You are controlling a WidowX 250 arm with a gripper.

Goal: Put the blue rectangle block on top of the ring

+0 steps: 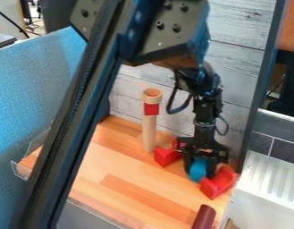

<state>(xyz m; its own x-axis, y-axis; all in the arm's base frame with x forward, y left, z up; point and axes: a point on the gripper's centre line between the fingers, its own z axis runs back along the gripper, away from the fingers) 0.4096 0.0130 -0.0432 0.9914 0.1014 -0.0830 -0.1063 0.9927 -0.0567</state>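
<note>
OK so your claw (pixel 205 168) is hanging low near the back right corner of the table (pixel 125 163), with the blue block (pixel 198 170) right down between its two sides. Can't tell you if it's actually gripping the block or just sitting around it, sorry. The block looks kinda rounded from here too.

Your ring (pixel 153 93) is up top of a little tower, off to the left in the camera view: tall pale wooden cylinder (pixel 149 134) standing upright, red block (pixel 151 109) on that, then the ring. The blue block is well apart from it, way lower down.

You've got another red block (pixel 166 157) between the tower and the claw, and a red arch-looking piece (pixel 218 182) just beside the blue one. There's also a dark red cylinder (pixel 203 217) near the table's front edge.
</note>
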